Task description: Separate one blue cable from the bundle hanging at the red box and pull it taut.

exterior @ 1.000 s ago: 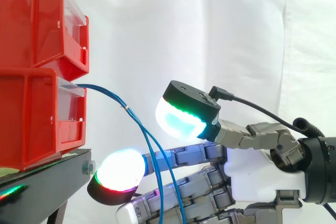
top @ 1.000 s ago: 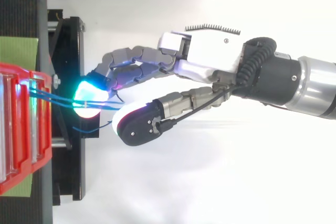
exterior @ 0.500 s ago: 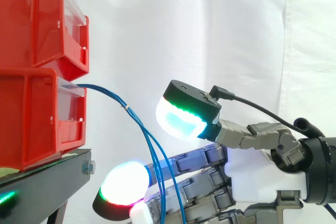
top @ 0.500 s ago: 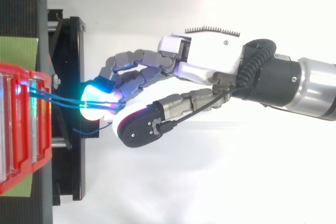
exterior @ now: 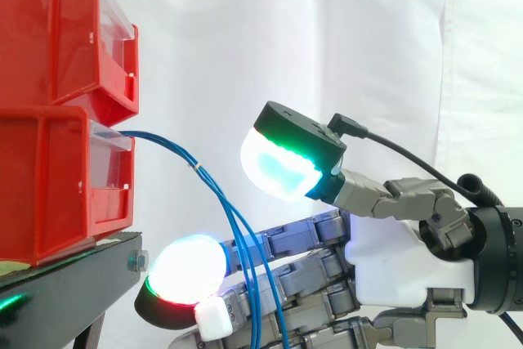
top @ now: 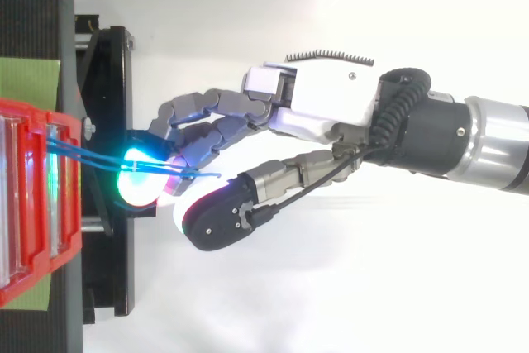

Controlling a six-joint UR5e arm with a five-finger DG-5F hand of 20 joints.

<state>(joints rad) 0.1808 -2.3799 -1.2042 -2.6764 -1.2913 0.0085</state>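
White curtain [exterior: 327, 38] is being shown behind red bins [exterior: 49, 177] stacked at the left of the frame on a black stand [exterior: 73, 284]. From the lower bin's front, blue cables [exterior: 208, 185] are being let down toward bottom centre, across the nearly straight fingers [exterior: 286, 241] of the hand [exterior: 392, 259]. Its thumb [exterior: 294, 161] is being held wide above them, mid-frame, with nothing being clasped

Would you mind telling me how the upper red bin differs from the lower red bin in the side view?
The blue cables come out at the front of the lower red bin; none leave the upper red bin. The lower red bin rests on the black stand, while the upper red bin sits stacked on top of it. Both are red with a clear front panel.
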